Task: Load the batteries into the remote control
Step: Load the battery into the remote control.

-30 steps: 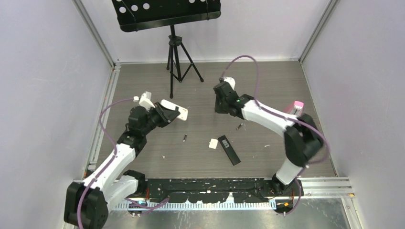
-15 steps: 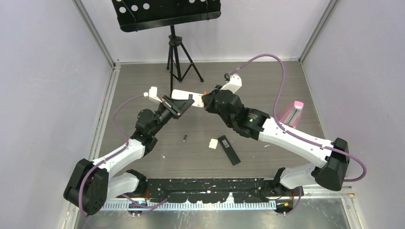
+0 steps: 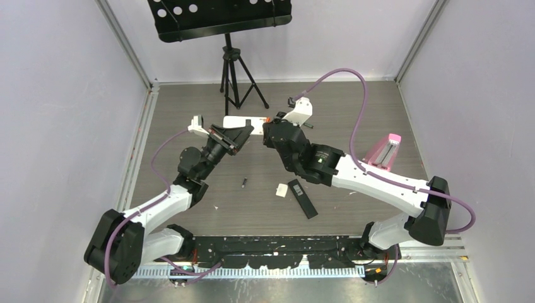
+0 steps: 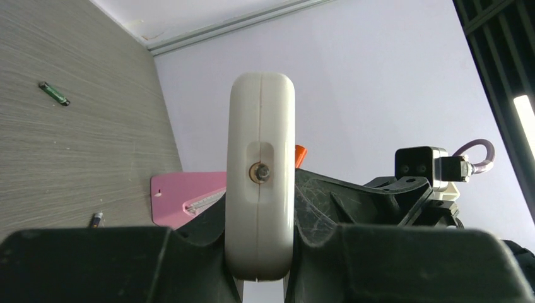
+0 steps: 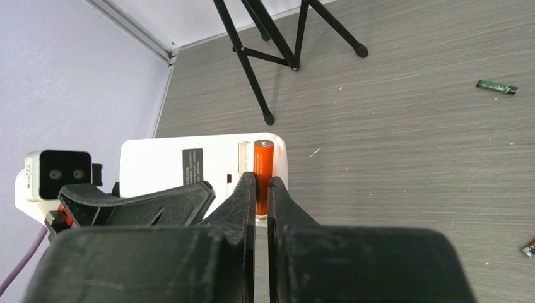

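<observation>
My left gripper is shut on the white remote control and holds it above the table; the left wrist view shows the remote end-on between the jaws. My right gripper is shut on the orange battery. That battery lies along the open compartment at the end of the remote; I cannot tell whether it is seated. A green battery and a dark battery lie loose on the table. In the top view the right gripper meets the remote's end.
A black remote and a small white cover lie near the table's middle. A music stand's tripod stands at the back. A pink object sits at the right. Another battery lies by the right wrist view's edge.
The right arm swung left with the orange battery and met the remote's end. The left arm lifted the remote up and to the right; over the last half second both shifted slightly left.
</observation>
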